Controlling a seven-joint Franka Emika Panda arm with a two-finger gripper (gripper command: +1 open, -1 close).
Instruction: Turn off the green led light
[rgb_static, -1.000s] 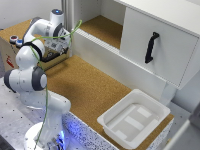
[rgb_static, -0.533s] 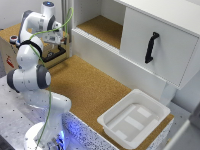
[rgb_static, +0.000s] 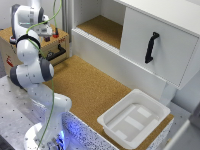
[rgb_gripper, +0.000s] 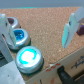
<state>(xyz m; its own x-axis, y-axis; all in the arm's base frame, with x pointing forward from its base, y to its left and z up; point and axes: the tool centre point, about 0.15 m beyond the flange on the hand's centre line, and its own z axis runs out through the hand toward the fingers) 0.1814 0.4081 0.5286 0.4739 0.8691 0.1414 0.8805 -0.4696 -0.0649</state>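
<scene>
In the wrist view a round silver button with a glowing green-cyan top (rgb_gripper: 28, 56) sits on the cork top of a wooden box (rgb_static: 31, 48). A second round button with a blue top (rgb_gripper: 19, 36) is beside it. My gripper (rgb_gripper: 38, 31) is open and empty above the cork, with one white finger (rgb_gripper: 4, 26) next to the blue button and the other (rgb_gripper: 71, 31) far apart from it. In the exterior view the gripper (rgb_static: 47, 32) hangs over the box at the back left, and the buttons are too small to make out.
A white cabinet (rgb_static: 165, 45) with a black handle (rgb_static: 151, 47) and an open cork shelf (rgb_static: 102, 27) stands at the exterior view's right. A white tray (rgb_static: 134, 119) lies on the cork table (rgb_static: 90, 90) near the front edge. A black handle (rgb_static: 56, 53) is on the box's side.
The arm has swung toward the exterior view's left, carrying the gripper a little way across the wooden box. The jaws stayed open.
</scene>
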